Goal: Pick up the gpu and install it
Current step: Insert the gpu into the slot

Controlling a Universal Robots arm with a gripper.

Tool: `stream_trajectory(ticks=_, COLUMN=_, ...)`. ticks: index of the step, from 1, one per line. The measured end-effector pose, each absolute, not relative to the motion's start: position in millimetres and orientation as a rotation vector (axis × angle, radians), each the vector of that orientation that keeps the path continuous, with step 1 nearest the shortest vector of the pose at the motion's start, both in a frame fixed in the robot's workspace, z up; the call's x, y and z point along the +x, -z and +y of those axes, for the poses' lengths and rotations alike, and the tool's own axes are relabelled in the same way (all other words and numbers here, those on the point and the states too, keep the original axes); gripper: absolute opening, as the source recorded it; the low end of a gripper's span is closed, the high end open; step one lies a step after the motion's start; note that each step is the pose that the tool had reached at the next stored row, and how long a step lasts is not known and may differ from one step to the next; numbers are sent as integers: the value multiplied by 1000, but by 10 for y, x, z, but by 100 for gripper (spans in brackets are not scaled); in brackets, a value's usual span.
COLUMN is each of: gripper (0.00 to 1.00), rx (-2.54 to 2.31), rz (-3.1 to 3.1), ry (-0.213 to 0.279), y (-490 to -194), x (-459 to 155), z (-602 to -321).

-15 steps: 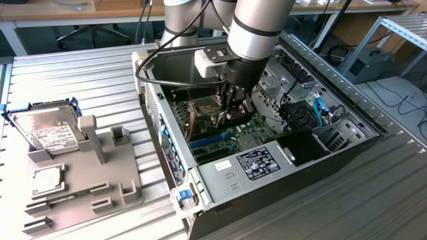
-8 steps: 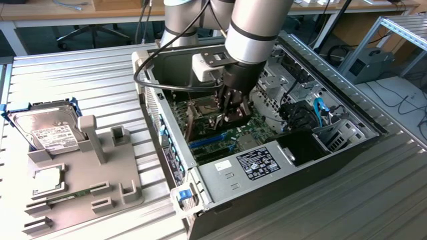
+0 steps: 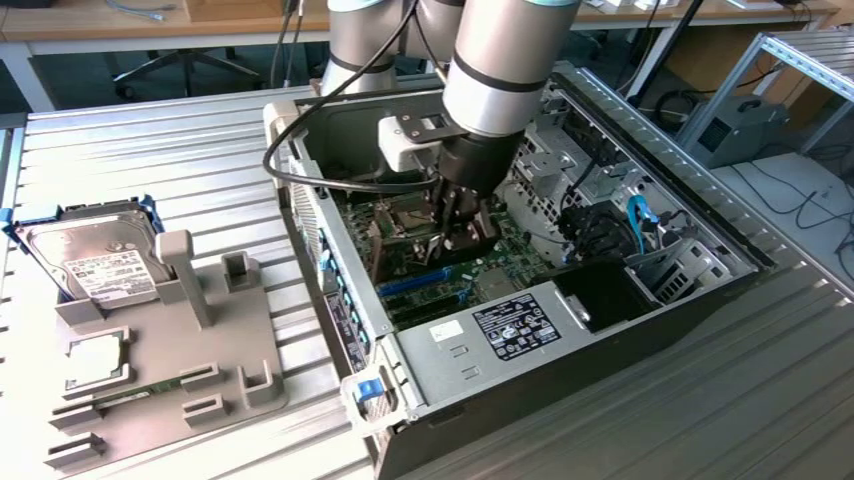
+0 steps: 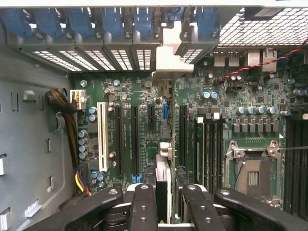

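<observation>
Reaching steeply down from the top of the exterior view, the arm (image 3: pixel 501 60) plunges its silver and black forearm into the open computer case (image 3: pixel 694 290), which lies on its side on the ribbed metal table (image 3: pixel 160 160). The wrist points almost straight down, with a white camera block clamped just beside it and a black cable looping out toward the exterior view's left. The gripper (image 3: pixel 454 232) hangs low inside the case, close over the green motherboard (image 3: pixel 501 265).

In the wrist view the gripper (image 4: pixel 163 199) has its two black fingers (image 4: pixel 143 204) drawn in on either side of the gpu (image 4: pixel 163 178), pinching the thin card edge-on between them. The card stands upright over the motherboard (image 4: pixel 144 96), in line with the row of long dark expansion slots, and its silver bracket (image 4: pixel 166 60) reaches up to the rear wall of the case among the blue slot clips. Whether the card's lower edge is fully seated in a slot cannot be told.

On the exterior view's left a grey parts holder (image 3: pixel 200 350) sits on the table, well apart from the case, with a silver hard drive (image 3: pixel 94 262) propped in it and a narrow green memory stick (image 3: pixel 147 388) lying in a groove.
</observation>
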State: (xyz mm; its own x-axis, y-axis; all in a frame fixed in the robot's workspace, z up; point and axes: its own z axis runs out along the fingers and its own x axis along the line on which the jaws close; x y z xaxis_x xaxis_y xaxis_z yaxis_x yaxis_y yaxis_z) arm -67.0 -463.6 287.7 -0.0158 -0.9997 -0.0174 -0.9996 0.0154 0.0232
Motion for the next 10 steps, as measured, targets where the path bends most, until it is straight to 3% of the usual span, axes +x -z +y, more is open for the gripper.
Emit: stream_trajectory(ticks=10, gripper=26, rx=2195, rz=-2230, ry=32, y=-2780, x=-768, z=-4555)
